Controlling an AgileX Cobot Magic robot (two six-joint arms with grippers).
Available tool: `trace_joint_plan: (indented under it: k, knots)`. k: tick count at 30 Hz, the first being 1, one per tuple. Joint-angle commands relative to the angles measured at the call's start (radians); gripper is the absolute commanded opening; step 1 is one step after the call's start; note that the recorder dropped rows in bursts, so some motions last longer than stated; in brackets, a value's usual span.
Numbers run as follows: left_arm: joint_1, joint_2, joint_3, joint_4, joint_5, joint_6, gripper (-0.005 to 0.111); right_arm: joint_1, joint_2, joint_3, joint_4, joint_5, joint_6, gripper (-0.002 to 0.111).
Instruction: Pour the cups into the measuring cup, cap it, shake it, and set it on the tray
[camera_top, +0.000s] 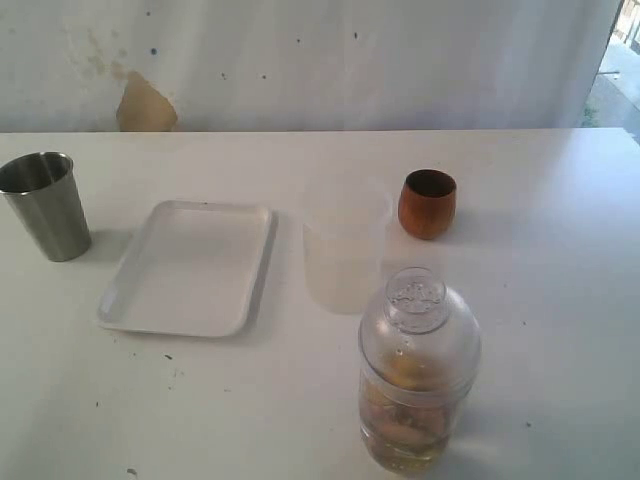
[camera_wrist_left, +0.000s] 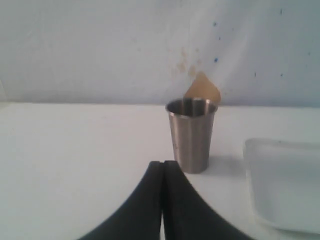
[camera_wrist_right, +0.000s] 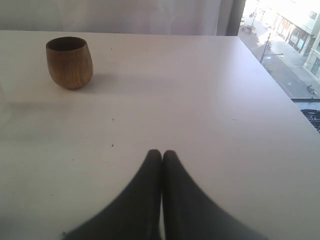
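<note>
The steel tumbler (camera_top: 45, 205) stands upright at the far left of the table, and in the left wrist view the tumbler (camera_wrist_left: 191, 135) is just beyond my left gripper (camera_wrist_left: 163, 163), which is shut and empty. The wooden cup (camera_top: 427, 203) stands upright right of centre. In the right wrist view this cup (camera_wrist_right: 70, 62) is well away from my right gripper (camera_wrist_right: 162, 152), also shut and empty. The clear measuring cup (camera_top: 412, 415) stands at the front with a clear domed top (camera_top: 418, 315) on it and amber contents inside. The white tray (camera_top: 190, 265) lies empty between tumbler and centre. Neither gripper shows in the exterior view.
A frosted translucent plastic cup (camera_top: 345, 255) stands between the tray and the wooden cup, just behind the measuring cup. A white curtain wall (camera_top: 320, 60) backs the table. The table's right edge (camera_wrist_right: 280, 85) runs beside a window.
</note>
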Motion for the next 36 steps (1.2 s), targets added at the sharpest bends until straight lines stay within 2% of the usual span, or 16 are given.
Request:
trace_joint_plan:
  k: [1,30,32,36]
  knots:
    - [-0.003,-0.004,0.005,-0.013,0.057,0.048,0.0,0.0,-0.005,0.001,-0.004,-0.006,-0.005,0.0]
    - [-0.003,-0.004,0.005,-0.013,0.051,0.04,0.0,0.0,-0.005,0.001,-0.004,-0.006,-0.005,0.0]
    - [-0.003,-0.004,0.005,-0.013,0.052,0.04,0.0,0.0,-0.005,0.001,-0.008,-0.07,-0.005,0.0]
    - [-0.003,-0.004,0.005,-0.013,0.052,0.04,0.0,0.0,-0.005,0.001,-0.008,-0.42,-0.005,0.0]
